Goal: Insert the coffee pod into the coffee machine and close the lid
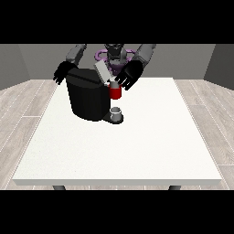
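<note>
The black coffee machine [87, 98] stands on the white table [137, 146], left of centre. Its grey lid [102, 71] is tilted up and open. A red holder [115, 93] sits at the machine's front, with a small pale coffee pod [113, 83] on top of it. The hand at the view's right [129, 75] hovers just right of the lid and over the pod, fingers spread and pointing down at it; whether they touch the pod is unclear. The hand at the view's left [62, 72] hangs behind the machine's far left corner, fingers relaxed and holding nothing.
A small grey cup [116, 112] stands on the machine's drip tray [113, 119], below the red holder. The table stretches wide to the right and towards the camera. The robot's torso [114, 57] is behind the machine.
</note>
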`<state>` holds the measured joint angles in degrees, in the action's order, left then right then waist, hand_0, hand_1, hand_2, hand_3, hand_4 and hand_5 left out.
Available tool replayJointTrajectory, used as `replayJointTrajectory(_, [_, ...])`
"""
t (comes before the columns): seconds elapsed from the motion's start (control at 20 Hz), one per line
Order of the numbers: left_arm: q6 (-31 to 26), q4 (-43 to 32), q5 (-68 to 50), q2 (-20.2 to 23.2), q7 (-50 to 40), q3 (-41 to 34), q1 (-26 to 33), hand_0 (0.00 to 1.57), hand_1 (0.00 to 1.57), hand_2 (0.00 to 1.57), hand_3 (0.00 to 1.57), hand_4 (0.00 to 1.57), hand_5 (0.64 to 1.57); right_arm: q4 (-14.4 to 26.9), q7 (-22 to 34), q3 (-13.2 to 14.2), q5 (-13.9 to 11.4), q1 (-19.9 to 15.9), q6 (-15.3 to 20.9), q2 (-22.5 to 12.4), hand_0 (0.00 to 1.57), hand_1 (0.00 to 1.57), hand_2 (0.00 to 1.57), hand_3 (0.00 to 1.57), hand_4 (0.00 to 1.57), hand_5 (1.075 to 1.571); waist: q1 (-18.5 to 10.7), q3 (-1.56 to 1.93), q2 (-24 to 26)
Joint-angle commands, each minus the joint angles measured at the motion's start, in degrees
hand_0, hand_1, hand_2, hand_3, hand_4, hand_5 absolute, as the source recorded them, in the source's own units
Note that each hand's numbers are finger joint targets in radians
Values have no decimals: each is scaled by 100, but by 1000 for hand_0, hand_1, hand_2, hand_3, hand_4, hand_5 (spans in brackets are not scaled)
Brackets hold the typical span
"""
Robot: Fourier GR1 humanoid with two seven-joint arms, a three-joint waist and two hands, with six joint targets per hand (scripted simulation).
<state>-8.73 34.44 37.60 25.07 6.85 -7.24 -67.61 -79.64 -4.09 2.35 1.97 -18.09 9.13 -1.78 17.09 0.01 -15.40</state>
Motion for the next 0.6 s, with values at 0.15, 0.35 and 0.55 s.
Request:
replayJointTrajectory(0.15, [17,-28,34,3,228,5,195,1204,1204,1226,1089,463,1571,4,-32,66,122,103,-96,-24,0,0,0,0,446,1571,-81,0,-24])
replayJointTrajectory(0.35, [110,-102,179,197,192,6,-19,1134,1134,1170,999,457,1571,-157,-15,-90,-104,16,100,49,0,0,0,0,418,1571,93,-1,-246])
replayJointTrajectory(0.55, [195,-15,230,-78,269,125,319,1056,1056,1108,937,393,1571,-24,195,160,42,85,-22,-206,0,0,0,0,380,1571,-112,-1,64])
